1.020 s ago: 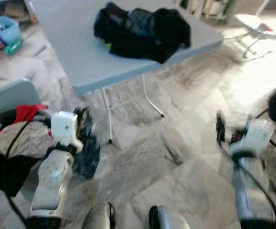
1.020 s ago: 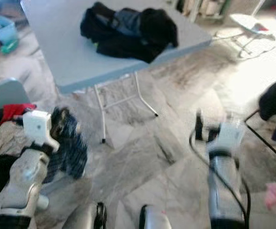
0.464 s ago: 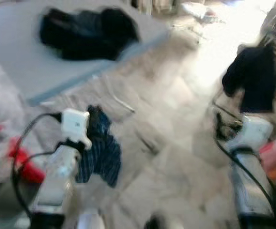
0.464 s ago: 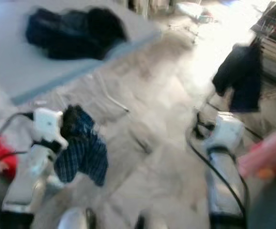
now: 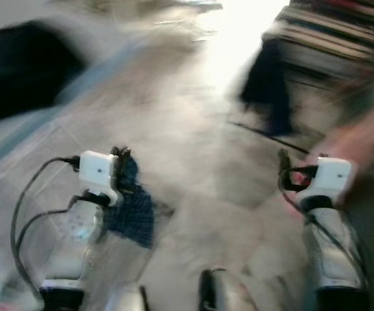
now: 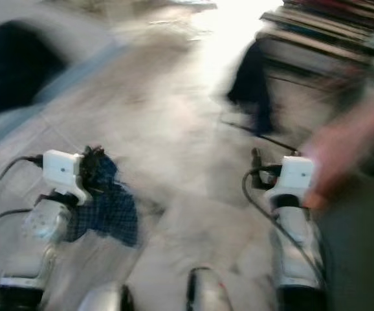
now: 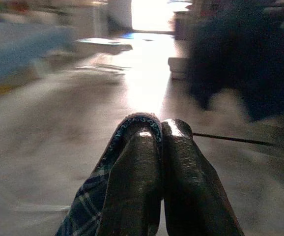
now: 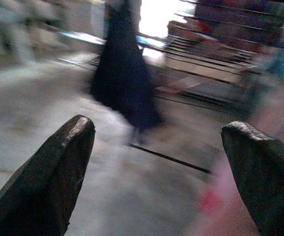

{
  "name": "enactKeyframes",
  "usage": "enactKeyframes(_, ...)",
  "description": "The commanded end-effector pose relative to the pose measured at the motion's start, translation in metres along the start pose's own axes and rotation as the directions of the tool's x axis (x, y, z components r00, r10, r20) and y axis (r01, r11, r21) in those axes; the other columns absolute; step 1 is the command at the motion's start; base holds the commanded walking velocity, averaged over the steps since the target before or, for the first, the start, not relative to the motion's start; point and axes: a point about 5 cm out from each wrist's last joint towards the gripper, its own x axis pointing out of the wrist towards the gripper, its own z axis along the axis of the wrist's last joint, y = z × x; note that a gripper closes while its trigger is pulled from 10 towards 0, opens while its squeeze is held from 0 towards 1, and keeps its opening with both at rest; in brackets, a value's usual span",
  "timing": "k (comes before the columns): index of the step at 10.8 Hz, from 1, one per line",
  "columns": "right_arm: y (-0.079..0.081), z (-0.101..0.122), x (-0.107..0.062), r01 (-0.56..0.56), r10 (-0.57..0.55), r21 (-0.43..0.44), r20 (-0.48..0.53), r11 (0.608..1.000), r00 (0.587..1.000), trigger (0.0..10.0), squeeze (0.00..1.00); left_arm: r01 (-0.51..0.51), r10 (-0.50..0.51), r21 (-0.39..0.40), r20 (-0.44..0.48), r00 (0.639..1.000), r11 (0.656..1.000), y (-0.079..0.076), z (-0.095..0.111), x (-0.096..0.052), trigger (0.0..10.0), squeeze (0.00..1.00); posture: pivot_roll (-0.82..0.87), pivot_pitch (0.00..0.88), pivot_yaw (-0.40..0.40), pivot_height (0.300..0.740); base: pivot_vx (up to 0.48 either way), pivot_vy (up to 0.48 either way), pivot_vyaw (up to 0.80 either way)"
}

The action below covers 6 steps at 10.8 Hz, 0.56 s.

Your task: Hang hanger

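The view has swung away from the tabletop (image 5: 19,123) toward a dark hanging garment (image 5: 264,84). The left pincer (image 7: 154,147) is closed on the plaid garment (image 5: 132,214); the right pincer (image 8: 156,172) is wide, empty. I see no hanger clearly.

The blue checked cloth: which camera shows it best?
The left eye view: the blue checked cloth hangs whole from the left tool, though blurred. The right eye view shows the same. The left wrist view catches a strip pinched between the shut fingers.
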Motion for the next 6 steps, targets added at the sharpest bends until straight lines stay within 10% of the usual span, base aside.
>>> enactKeyframes(1, 0.004, 0.001, 0.0, -0.01, 0.01, 0.009, 0.004, 1.0, 1.0, 10.0, 0.0, -0.01, 0.01, 0.02, 0.003, 1.0, 1.0, 0.008, 0.002, -0.002, 10.0, 0.0, -0.04, 0.163, -0.047, 0.74, 0.326, 0.352, -0.66)
enactKeyframes(6, 0.003, -0.006, -0.004, 0.001, -0.001, 0.012, -0.012, 1.0, 1.0, 10.0, 0.0, 0.021, -0.021, 0.016, -0.058, 0.998, 1.0, 0.004, -0.016, -0.005, 10.0, 0.0, -0.04, 0.144, -0.041, 0.74, 0.308, 0.367, -0.66)
